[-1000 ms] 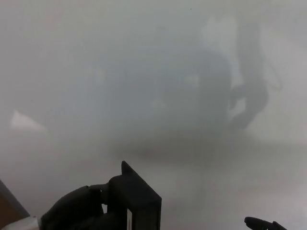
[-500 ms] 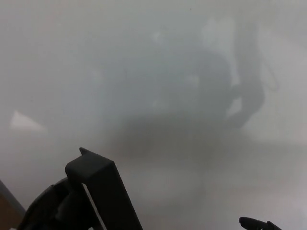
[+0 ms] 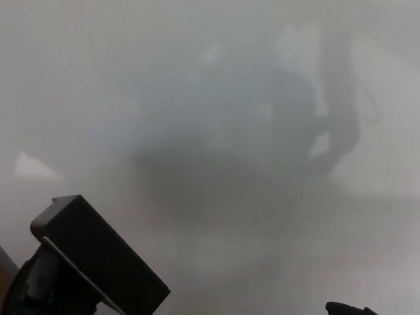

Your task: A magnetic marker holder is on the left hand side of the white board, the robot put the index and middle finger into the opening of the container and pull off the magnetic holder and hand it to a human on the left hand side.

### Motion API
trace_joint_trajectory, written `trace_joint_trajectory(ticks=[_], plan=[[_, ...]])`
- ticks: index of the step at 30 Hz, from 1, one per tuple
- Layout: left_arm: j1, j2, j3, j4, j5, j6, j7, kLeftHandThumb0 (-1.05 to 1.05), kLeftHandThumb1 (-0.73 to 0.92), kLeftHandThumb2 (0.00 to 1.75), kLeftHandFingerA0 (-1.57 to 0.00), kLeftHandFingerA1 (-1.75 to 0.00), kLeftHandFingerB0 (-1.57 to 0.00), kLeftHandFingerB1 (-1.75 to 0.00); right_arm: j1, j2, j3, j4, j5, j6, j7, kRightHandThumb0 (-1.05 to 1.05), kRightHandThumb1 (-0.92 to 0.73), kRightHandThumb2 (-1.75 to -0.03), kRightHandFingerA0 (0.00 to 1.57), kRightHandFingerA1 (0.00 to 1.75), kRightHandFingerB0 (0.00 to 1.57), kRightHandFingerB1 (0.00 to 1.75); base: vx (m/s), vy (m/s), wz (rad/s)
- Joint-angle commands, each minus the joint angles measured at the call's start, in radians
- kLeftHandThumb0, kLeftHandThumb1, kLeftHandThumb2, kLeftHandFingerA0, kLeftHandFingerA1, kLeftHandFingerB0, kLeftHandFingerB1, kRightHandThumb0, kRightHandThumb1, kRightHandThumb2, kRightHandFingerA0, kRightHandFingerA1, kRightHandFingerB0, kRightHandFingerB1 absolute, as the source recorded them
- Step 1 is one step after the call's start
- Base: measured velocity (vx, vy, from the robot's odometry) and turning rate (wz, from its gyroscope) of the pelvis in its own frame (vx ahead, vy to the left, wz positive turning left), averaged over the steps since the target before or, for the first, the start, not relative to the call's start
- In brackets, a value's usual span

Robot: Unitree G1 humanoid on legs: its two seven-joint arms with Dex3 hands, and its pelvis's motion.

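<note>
- Since a second ago, the holder [image 3: 92, 262] has slid from near the middle of the bottom edge over to the near left corner, and it has tipped so a wide flat side now faces up.
- It is a black box, tilted, with a thin pale edge along its near side.
- It is off the board [image 3: 216, 85] and sits in front of it, low in the picture.
- The left hand [image 3: 33, 292] is a dark shape under and behind the holder at the left edge. It seems to carry the holder, but I cannot tell how its fingers sit, as the box hides most of it.
- The right hand [image 3: 346, 308] shows only as a small black tip at the bottom right edge, well apart from the holder. I cannot tell if it is open or closed.
- The board fills the far part of the view, pale grey, with blurry dark shapes reflected in it.
</note>
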Motion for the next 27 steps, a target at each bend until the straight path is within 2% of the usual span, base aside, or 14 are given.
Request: trace_joint_trajectory(ticks=[1, 3, 10, 11, 12, 13, 14, 15, 17, 18, 19, 22, 23, 27], plan=[[0.02, -0.03, 0.126, -0.061, -0.495, 0.216, 0.172, -0.44, 0.74, 0.66, -0.76, -1.63, -0.69, -0.84, 0.059, -0.018, -0.018, -0.047, 0.051, 0.06, 0.027, -0.35, -0.68, -0.6, 0.8, 0.49, 0.73, 0.48, 0.0, 0.0, 0.0], [0.02, -0.025, 0.13, -0.058, -0.51, 0.227, 0.178, -0.46, 0.76, 0.62, -0.78, -1.6, -0.7, -0.75, 0.058, -0.018, -0.02, -0.045, 0.058, 0.058, 0.035, -0.34, -0.69, -0.6, 0.78, 0.5, 0.72, 0.49, 0.0, 0.0, 0.0], [0.03, -0.028, 0.139, -0.057, -0.557, 0.223, 0.178, -0.47, 0.75, 0.67, -0.83, -1.52, -0.74, -0.86, 0.054, -0.021, -0.019, -0.044, 0.052, 0.065, 0.034, -0.34, -0.67, -0.6, 0.81, 0.49, 0.74, 0.49, 0.0, 0.0, 0.0], [0.031, -0.03, 0.139, -0.061, -0.56, 0.219, 0.184, -0.5, 0.64, 1.01, -0.97, -1.22, -0.81, -0.87, 0.054, -0.021, -0.019, -0.04, 0.051, 0.063, 0.033, -0.34, -0.68, -0.6, 0.82, 0.49, 0.74, 0.49, 0.0, 0.0, 0.0], [0.032, -0.032, 0.139, -0.066, -0.566, 0.217, 0.194, -0.5, 0.64, 1.01, -0.97, -1.22, -0.81, -0.87, 0.053, -0.022, -0.019, -0.037, 0.048, 0.06, 0.031, -0.34, -0.68, -0.6, 0.82, 0.49, 0.74, 0.49, 0.0, 0.0, 0.0], [0.026, -0.019, 0.138, -0.049, -0.558, 0.223, 0.177, -0.52, 0.65, 0.6, -0.92, -0.96, -0.85, -0.53, 0.057, -0.022, -0.018, -0.046, 0.044, 0.062, 0.027, -0.33, -0.68, -0.61, 0.83, 0.49, 0.75, 0.48, 0.0, 0.0, 0.0], [0.017, -0.002, 0.137, -0.026, -0.549, 0.23, 0.157, -0.52, 0.65, 0.6, -0.92, -0.96, -0.85, -0.53, 0.063, -0.021, -0.015, -0.057, 0.04, 0.065, 0.023, -0.33, -0.68, -0.61, 0.83, 0.49, 0.75, 0.48, 0.0, 0.0, 0.0], [0.018, 0.001, 0.135, -0.024, -0.546, 0.228, 0.15, -0.43, 0.63, 0.59, -0.78, -0.62, -0.64, -0.39, 0.062, -0.022, -0.016, -0.055, 0.041, 0.067, 0.024, -0.33, -0.68, -0.6, 0.83, 0.49, 0.74, 0.49, 0.0, 0.0, 0.0], [0.024, -0.007, 0.133, -0.03, -0.548, 0.211, 0.134, -0.46, 0.44, 0.8, -0.6, -0.63, -0.43, -0.5, 0.06, -0.023, -0.014, -0.052, 0.038, 0.067, 0.025, -0.34, -0.68, -0.61, 0.83, 0.49, 0.74, 0.48, 0.0, 0.0, 0.0], [0.026, -0.009, 0.133, -0.031, -0.549, 0.206, 0.13, -0.46, 0.44, 0.8, -0.6, -0.63, -0.43, -0.5, 0.06, -0.023, -0.014, -0.051, 0.036, 0.067, 0.025, -0.34, -0.68, -0.61, 0.83, 0.49, 0.74, 0.48, 0.0, 0.0, 0.0], [0.027, -0.004, 0.12, -0.029, -0.538, 0.2, 0.09, -0.62, 0.49, 0.56, -0.47, -0.39, -0.29, -0.35, 0.057, -0.023, -0.015, -0.048, 0.038, 0.067, 0.026, -0.33, -0.67, -0.6, 0.82, 0.5, 0.75, 0.49, 0.0, 0.0, 0.0], [0.028, 0.014, 0.078, -0.019, -0.507, 0.179, -0.016, -0.7, 0.5, 0.56, -0.43, -0.38, -0.26, -0.34, 0.053, -0.025, -0.016, -0.042, 0.034, 0.069, 0.021, -0.34, -0.67, -0.6, 0.82, 0.49, 0.75, 0.48, 0.0, 0.0, 0.0], [0.031, 0.016, 0.068, -0.019, -0.5, 0.171, -0.031, -0.81, 0.43, 0.81, -0.39, -0.48, -0.25, -0.44, 0.051, -0.026, -0.013, -0.039, 0.025, 0.062, 0.017, -0.35, -0.67, -0.6, 0.82, 0.5, 0.74, 0.48, 0.0, 0.0, 0.0], [0.037, 0.036, 0.006, 0.009, -0.466, 0.12, -0.129, -0.89, 0.48, 0.85, -0.34, -0.44, -0.25, -0.45, 0.047, -0.029, -0.008, -0.033, 0.012, 0.054, 0.008, -0.34, -0.68, -0.6, 0.83, 0.49, 0.74, 0.48, 0.0, 0.0, 0.0]])
